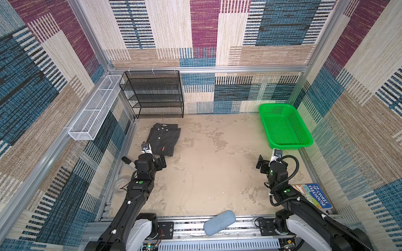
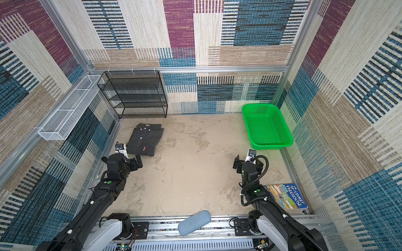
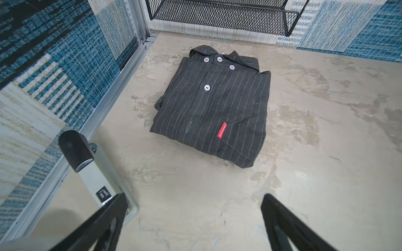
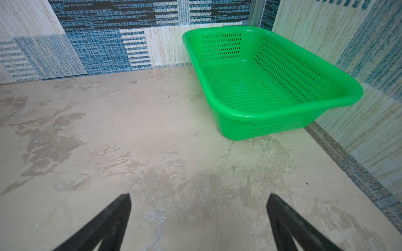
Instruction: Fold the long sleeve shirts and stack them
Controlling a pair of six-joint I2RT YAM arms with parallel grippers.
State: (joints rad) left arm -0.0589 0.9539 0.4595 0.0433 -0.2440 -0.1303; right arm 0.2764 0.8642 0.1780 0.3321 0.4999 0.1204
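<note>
Red "FASHION" tag (image 3: 222,130) on folded shirt (image 3: 237,97), "91-Storey Treehouse" book (image 1: 315,195)

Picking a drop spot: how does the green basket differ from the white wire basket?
The green basket is perforated plastic; the white wire basket is wire mesh. The green basket is a wide single tub; the white wire basket is long, narrow and split into compartments. The green basket sits on the table at the far right; the white wire basket hangs on the left wall above it. Both are empty.
</note>
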